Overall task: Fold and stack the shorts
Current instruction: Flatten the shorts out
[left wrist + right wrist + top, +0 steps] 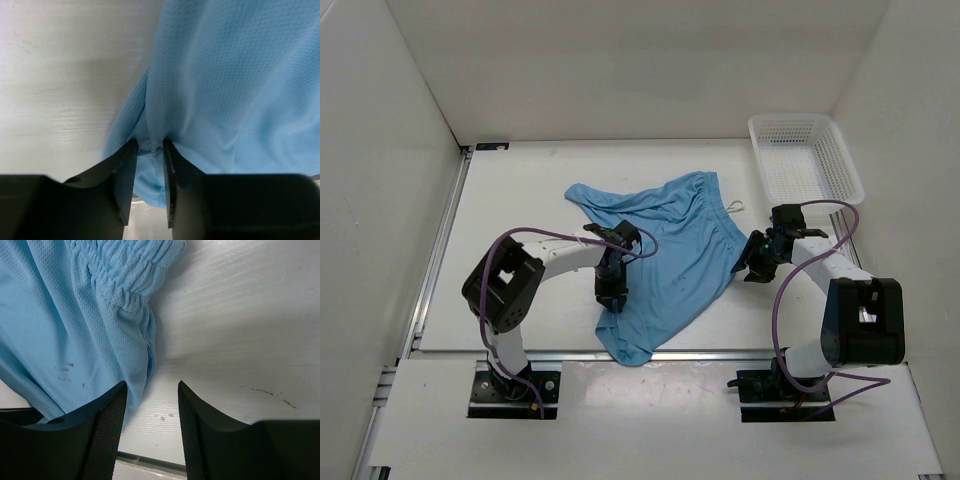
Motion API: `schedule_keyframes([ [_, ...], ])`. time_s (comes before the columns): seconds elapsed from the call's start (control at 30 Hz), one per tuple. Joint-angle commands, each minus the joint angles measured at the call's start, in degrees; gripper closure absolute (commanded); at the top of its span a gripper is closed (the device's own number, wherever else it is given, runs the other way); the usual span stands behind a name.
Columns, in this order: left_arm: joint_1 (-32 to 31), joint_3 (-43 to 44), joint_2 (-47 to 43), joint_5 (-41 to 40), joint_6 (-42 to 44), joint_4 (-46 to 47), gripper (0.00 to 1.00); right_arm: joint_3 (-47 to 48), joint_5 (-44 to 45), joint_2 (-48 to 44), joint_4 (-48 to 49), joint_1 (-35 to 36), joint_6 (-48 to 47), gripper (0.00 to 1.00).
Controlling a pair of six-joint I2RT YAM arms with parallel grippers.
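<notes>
The light sky-blue shorts [670, 250] lie crumpled and spread across the middle of the table, with the waistband at the far right and a thin white drawstring [734, 205] poking out. My left gripper [613, 298] points down at their left edge. In the left wrist view its narrow jaws [150, 145] stand part open around a small ridge of the mesh fabric [225, 90]. My right gripper [752, 268] sits just off the right edge of the shorts. It stands open [151, 385] over bare table, its left finger beside the cloth [75, 315] below the gathered waistband [135, 270].
A white plastic mesh basket [805, 160] stands at the back right corner. White walls close in the table on the left, back and right. A metal rail [720, 353] runs along the near edge, under the lowest corner of the shorts, which reaches just past it.
</notes>
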Motion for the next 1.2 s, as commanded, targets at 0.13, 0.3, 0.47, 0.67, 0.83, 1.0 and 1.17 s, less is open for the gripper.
schedule_keyframes([
  [0.13,-0.2,-2.9,-4.0,-0.5,-1.8,1.2,0.53,0.4,0.0,-1.0,-0.3,-0.1,-1.4,0.50],
  [0.3,-0.2,-2.9,-6.1,-0.5,-2.3,1.2,0.90,0.4,0.0,-1.5,-0.3,-0.1,-1.4,0.50],
  [0.47,0.3,-3.5,-6.6,-0.5,-2.3,1.2,0.49,0.4,0.0,-1.6,-0.8,-0.1,-1.4,0.50],
  [0.67,0.3,-4.6,-9.2,0.6,-2.8,1.2,0.47,0.4,1.2,-2.6,-1.8,-0.1,-2.0,0.51],
  [0.83,0.3,-5.8,-10.0,0.6,-2.8,1.2,0.75,3.6,6.8,-5.7,-4.2,4.2,-3.3,0.52],
  [1.0,0.3,-6.5,-9.3,0.6,-2.8,1.2,0.82,7.7,11.2,-6.8,-6.8,9.1,-3.8,0.49],
  [1.17,2.1,-8.5,-12.5,0.1,-2.3,1.2,0.57,10.1,13.0,-7.4,-8.1,19.9,-3.8,0.48],
])
